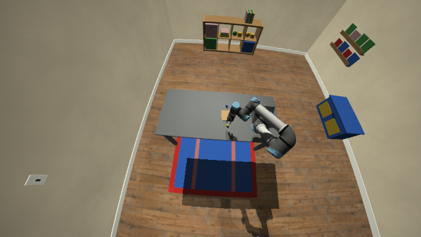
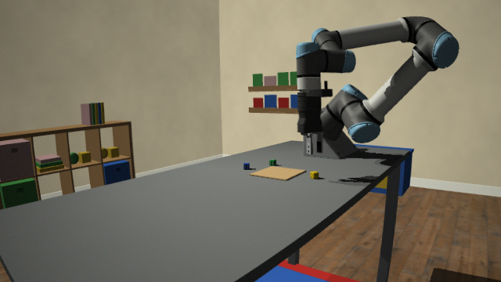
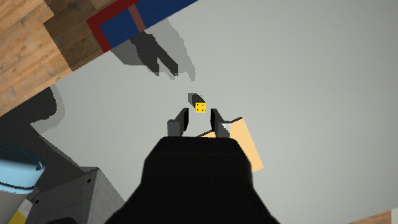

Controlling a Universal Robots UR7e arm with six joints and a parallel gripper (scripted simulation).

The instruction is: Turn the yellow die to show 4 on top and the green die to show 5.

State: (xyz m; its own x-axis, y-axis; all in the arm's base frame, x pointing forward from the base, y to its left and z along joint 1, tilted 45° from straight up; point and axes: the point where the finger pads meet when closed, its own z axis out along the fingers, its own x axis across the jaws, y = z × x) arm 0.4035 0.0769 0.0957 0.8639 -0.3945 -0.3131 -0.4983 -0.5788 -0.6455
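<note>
The yellow die [image 2: 314, 175] lies on the grey table just off the tan mat [image 2: 278, 172], on the side near the table's edge. In the wrist view the yellow die [image 3: 201, 107] sits below and between my fingers, showing several dots on top. The green die [image 2: 272, 162] and the blue die [image 2: 246, 166] lie on the table beyond the mat, off it. My gripper [image 2: 313, 147] hangs well above the table, over the yellow die, pointing down. Its fingers are partly open and empty. The mat [image 3: 240, 142] lies flat.
The arm's base [image 2: 337, 146] stands on the table behind the mat. The table's edge [image 2: 352, 200] is close to the yellow die. A striped rug [image 1: 214, 166] lies on the floor below that edge.
</note>
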